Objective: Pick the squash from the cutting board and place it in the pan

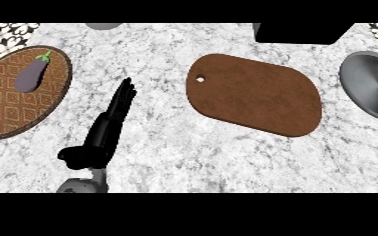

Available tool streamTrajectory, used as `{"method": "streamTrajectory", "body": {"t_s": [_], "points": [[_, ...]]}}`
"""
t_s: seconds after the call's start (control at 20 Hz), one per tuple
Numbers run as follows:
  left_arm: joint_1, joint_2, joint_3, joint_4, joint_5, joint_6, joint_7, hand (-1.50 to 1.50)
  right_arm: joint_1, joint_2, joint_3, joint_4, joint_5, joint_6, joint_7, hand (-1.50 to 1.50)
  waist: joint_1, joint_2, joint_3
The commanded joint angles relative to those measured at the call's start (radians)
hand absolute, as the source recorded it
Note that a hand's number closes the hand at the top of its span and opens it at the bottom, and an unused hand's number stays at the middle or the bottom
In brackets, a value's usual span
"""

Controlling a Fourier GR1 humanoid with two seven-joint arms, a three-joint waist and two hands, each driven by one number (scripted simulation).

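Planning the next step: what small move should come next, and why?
Probably pause the open left robot hand: the brown oval cutting board carries no squash, and the grey metal pan is cut off at the right edge.

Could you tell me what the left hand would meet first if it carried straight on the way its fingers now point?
The left hand points up and slightly right over bare counter. Its way looks free nearly to the far edge; a grey object there lies near that line.
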Motion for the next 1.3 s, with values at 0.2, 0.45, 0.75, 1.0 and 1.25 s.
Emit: {"method": "streamTrajectory", "body": {"t_s": [0.2, 0.45, 0.75, 1.0, 1.25], "points": [[-0.004, -0.028, -0.025, 0.019, -0.015, 0.007, -0.019, 0.00, -0.015, -0.085, 0.017, 0.277, 0.009, 0.304, 0.040, -1.50, 0.021, 0.014, 0.000], [-0.014, -0.016, -0.016, 0.033, -0.005, -0.015, -0.034, 0.00, -0.104, -0.104, -0.053, 0.316, -0.086, 0.463, -0.022, -1.50, 0.031, 0.016, 0.003], [-0.017, 0.008, 0.003, -0.003, 0.010, -0.023, 0.023, 0.00, -0.072, -0.045, -0.155, 0.257, -0.192, 0.322, -0.230, -1.50, 0.022, 0.012, 0.005], [-0.003, 0.015, 0.019, 0.006, 0.009, -0.022, -0.008, 0.00, -0.047, -0.088, -0.270, 0.249, -0.315, 0.357, -0.357, -1.50, 0.007, 0.009, 0.004], [-0.020, -0.014, 0.020, 0.035, -0.006, 0.010, -0.017, 0.00, -0.016, -0.154, -0.363, 0.266, -0.437, 0.546, -0.424, -1.50, -0.025, -0.004, 0.000]]}}
